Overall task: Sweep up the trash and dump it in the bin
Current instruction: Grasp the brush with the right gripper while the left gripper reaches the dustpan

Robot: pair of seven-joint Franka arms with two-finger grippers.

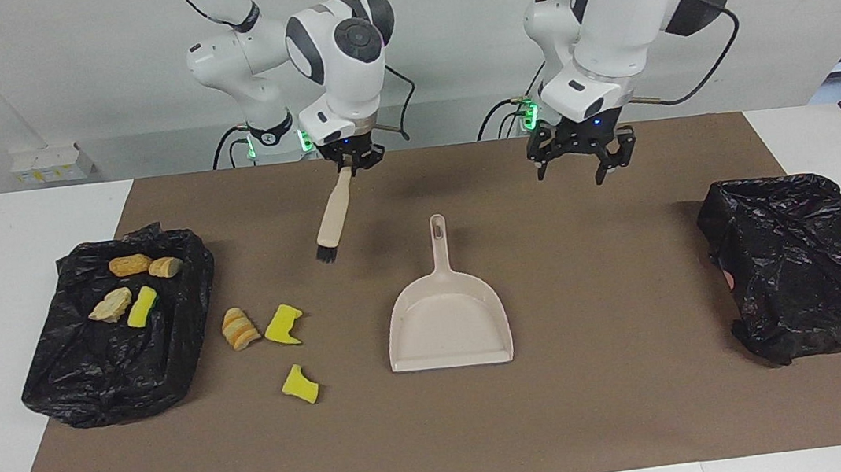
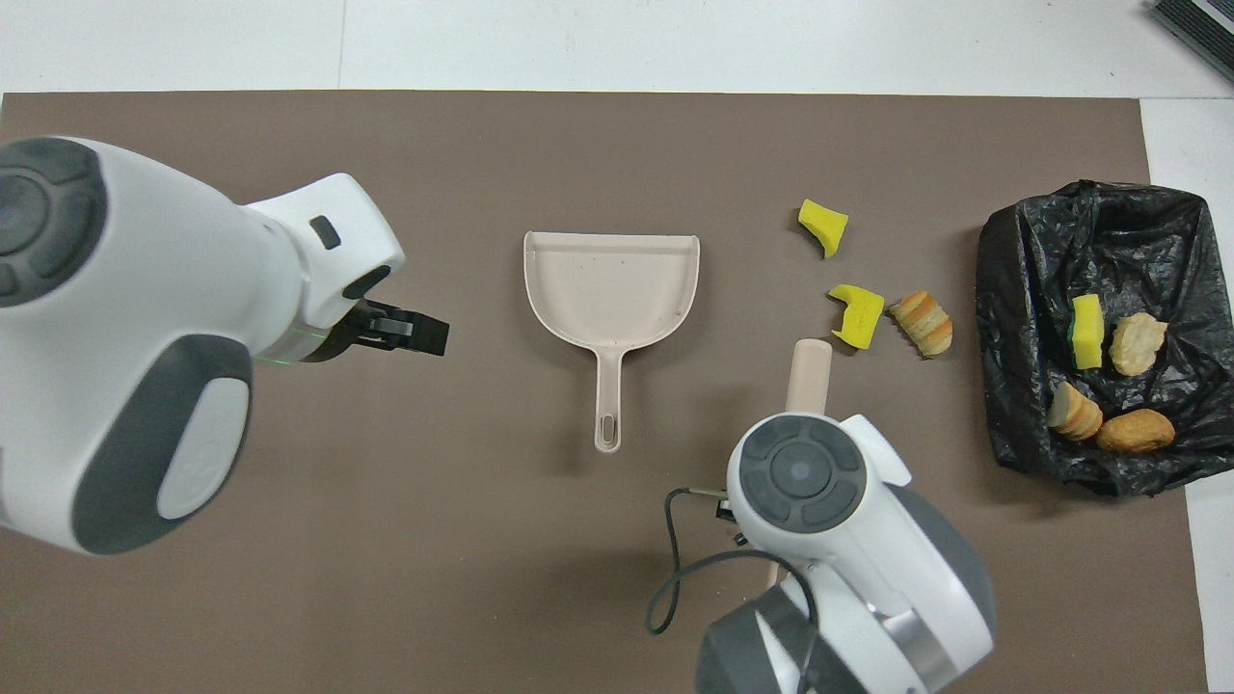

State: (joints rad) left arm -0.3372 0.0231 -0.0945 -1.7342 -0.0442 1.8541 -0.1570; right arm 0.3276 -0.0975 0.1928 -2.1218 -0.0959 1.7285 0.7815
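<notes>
My right gripper (image 1: 347, 167) pinches the brush (image 1: 330, 218) by its handle end, bristles hanging above the mat, tilted toward the trash. My left gripper (image 1: 577, 161) hangs w/ fingers spread, holding nothing, over bare mat between dustpan (image 1: 448, 318) & the lined bin (image 1: 804, 263) at my left arm's end.

Other lined bin (image 1: 116, 342) holds 4 scraps: 2 bread lumps (image 1: 143, 265), pale lump (image 1: 110, 304), green-topped sponge (image 1: 143, 306). Beside it on the mat: striped bread lump (image 1: 239, 328), 2 yellow sponge pieces (image 1: 283, 324).
</notes>
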